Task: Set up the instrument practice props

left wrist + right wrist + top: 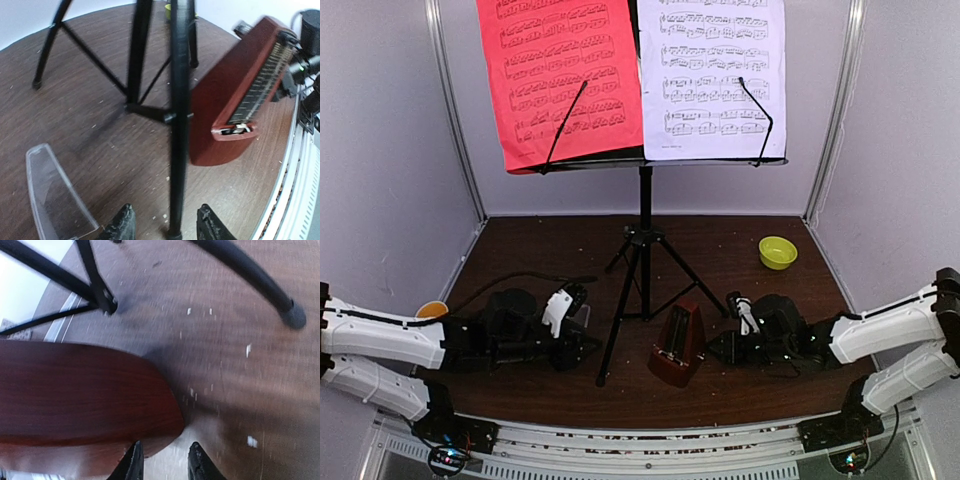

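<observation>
The black music stand (645, 200) stands on tripod legs at mid table. It holds the red sheet (560, 75) on the left and the white sheet (712, 75) on the right, each under a wire arm. The brown metronome (677, 345) sits in front of the tripod. My left gripper (588, 345) is in the air to its left. In its wrist view this gripper (166, 227) is open short of the near tripod leg (177, 125). My right gripper (165, 465) is open, and the metronome (85, 390) is just ahead of its left finger, not gripped.
A yellow-green bowl (777, 252) sits at the back right. An orange cup (432, 310) peeks out behind my left arm. A clear plastic piece (55, 195) lies by my left gripper. Another tripod foot (295, 317) rests ahead of my right gripper. Grey walls enclose three sides.
</observation>
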Robot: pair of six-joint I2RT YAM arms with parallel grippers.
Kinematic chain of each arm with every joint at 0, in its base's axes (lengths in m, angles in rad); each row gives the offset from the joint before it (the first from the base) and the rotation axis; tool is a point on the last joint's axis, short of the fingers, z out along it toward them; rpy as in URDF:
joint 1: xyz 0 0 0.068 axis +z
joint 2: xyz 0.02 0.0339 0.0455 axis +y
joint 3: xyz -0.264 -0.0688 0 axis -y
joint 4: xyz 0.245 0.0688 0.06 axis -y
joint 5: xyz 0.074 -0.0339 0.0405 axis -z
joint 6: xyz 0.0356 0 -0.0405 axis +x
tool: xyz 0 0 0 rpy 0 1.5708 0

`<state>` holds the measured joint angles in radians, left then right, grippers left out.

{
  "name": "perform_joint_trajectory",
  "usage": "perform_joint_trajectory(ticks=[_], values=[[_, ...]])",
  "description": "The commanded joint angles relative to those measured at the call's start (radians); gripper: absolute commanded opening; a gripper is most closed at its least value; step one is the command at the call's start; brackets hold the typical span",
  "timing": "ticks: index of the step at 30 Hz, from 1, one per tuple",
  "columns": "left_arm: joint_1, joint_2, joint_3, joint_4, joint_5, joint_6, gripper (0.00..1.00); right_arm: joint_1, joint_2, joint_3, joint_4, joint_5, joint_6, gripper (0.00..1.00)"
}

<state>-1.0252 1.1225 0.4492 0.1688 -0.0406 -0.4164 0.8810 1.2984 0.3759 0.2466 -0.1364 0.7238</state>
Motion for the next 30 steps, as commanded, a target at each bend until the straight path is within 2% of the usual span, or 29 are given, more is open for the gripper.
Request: perform_joint_trajectory(ticks=[1,8,12,15,19,25,30], values=[[-0.061,0.098,0.09,0.091,-0.05,0.064,0.43,-0.03,0.086,0.072,0.118,-0.045,-0.032,0.32],[-0.134,0.231,0.187,0.115,-0.08,0.091,0.42,-0.084,0.203,0.129,0.248,-0.156,-0.025,0.32],[-0.139,0.253,0.201,0.141,-0.087,0.074,0.42,-0.104,0.151,0.138,0.228,-0.189,-0.069,0.38],[-0.139,0.226,0.181,0.159,-0.117,0.059,0.42,-0.103,0.06,0.122,0.143,-0.184,-0.131,0.48],[-0.136,0.186,0.15,0.163,-0.165,0.047,0.43,-0.101,-0.075,0.051,0.123,-0.179,-0.156,0.7],[-0.116,0.158,0.124,0.168,-0.169,0.031,0.43,-0.04,-0.19,0.029,0.077,-0.135,-0.185,0.97],[-0.11,0.155,0.127,0.169,-0.171,0.037,0.43,0.056,-0.217,0.08,0.01,-0.024,-0.208,1.0]])
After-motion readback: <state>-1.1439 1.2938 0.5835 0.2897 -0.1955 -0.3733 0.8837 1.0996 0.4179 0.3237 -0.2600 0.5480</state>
